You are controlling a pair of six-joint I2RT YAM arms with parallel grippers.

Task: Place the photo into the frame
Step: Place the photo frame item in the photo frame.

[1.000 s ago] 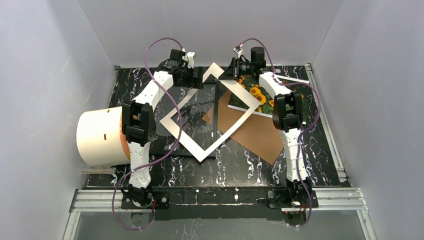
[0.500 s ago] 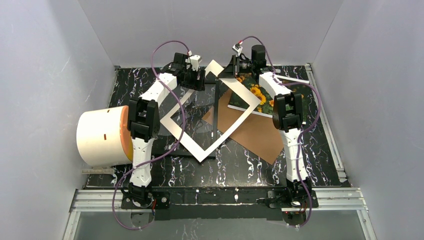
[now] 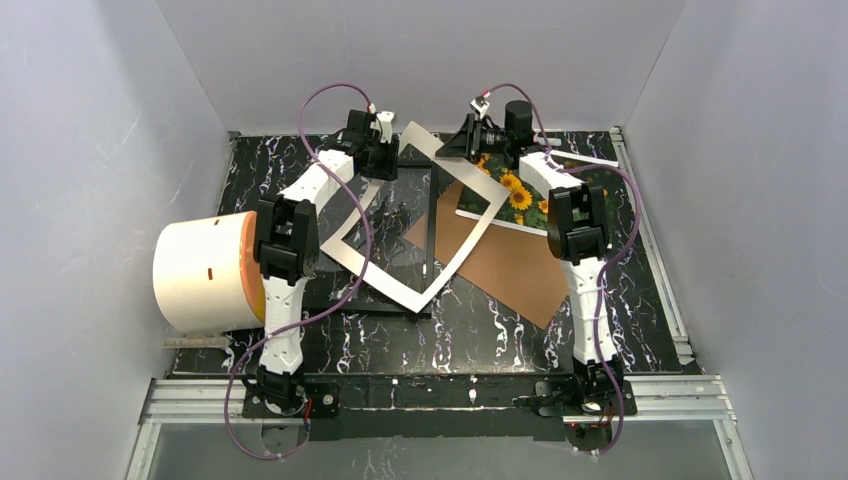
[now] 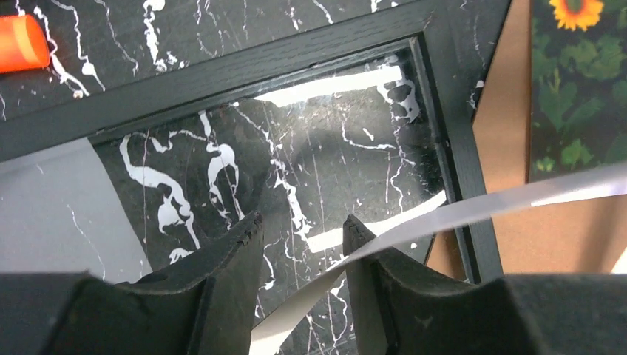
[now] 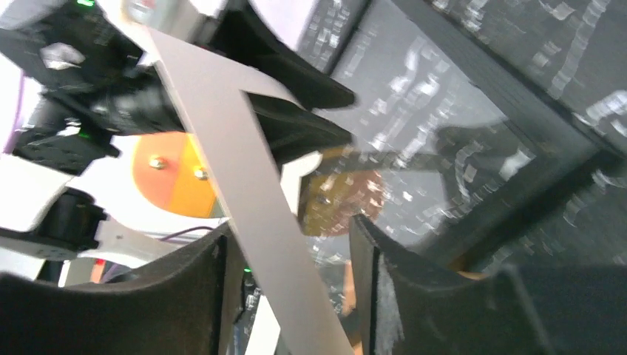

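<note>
Left gripper (image 4: pixel 299 222) and right gripper (image 5: pixel 288 229) both gape loosely around edges of the thin white mat (image 4: pixel 517 196), tilted over the black frame (image 4: pixel 458 148).

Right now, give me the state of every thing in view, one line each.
white mat: tilted, far end raised between both tools
left tool: open, mat edge between the jaws
right tool: open, mat strip between the jaws
frame: lying flat, no photo in it
photo: face up, outside the frame
backing board: lying flat
white roll: on its side
</note>
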